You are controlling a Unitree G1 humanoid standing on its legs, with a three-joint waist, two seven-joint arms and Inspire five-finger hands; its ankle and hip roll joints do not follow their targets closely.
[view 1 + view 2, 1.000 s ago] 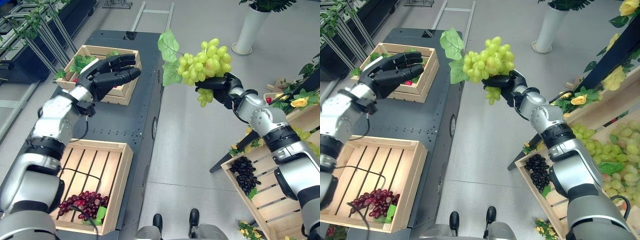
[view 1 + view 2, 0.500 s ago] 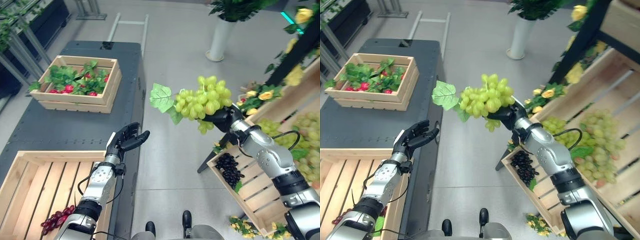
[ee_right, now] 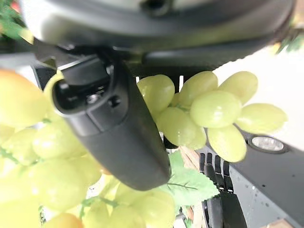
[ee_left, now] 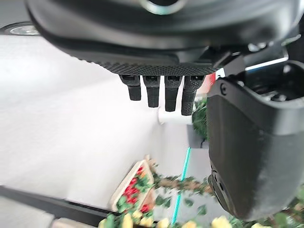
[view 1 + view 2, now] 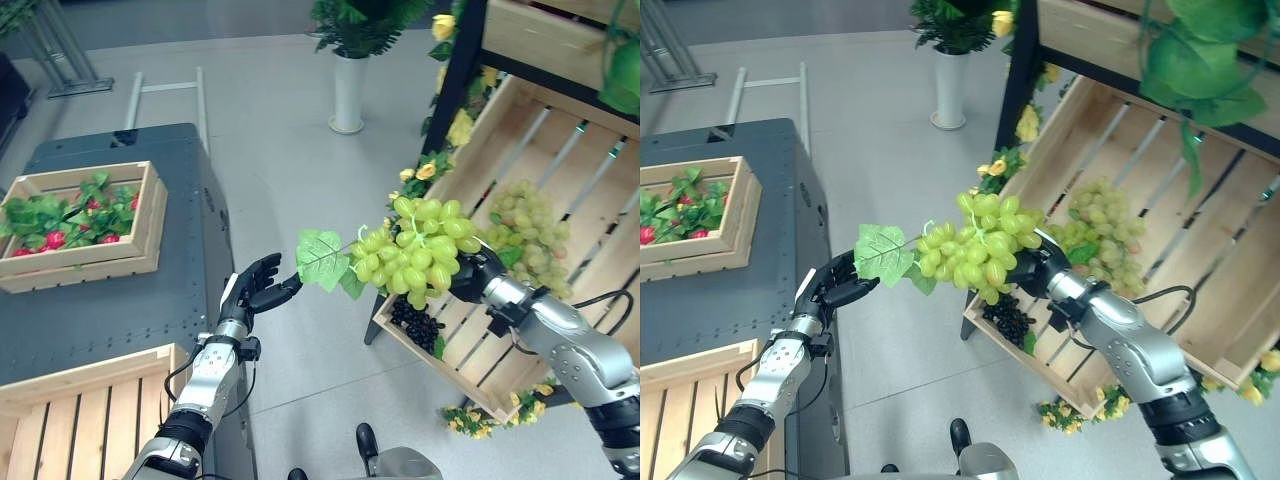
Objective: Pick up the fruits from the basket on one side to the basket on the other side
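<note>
Above the floor, right robot hand (image 5: 472, 282) grips one green grape bunch (image 5: 412, 258).

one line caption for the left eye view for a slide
Right robot hand holds a green grape bunch beside the slanted wooden crate; left robot hand open.

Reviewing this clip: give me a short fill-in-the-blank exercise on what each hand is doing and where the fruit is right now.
1. The right hand is shut on a bunch of ____ grapes.
2. The left hand holds ____.
3. The dark grapes lie in the slanted crate below the ____ hand.
4. The crate of red fruit and leaves stands on the dark ____.

Missing words: green; nothing; right; cart
</note>
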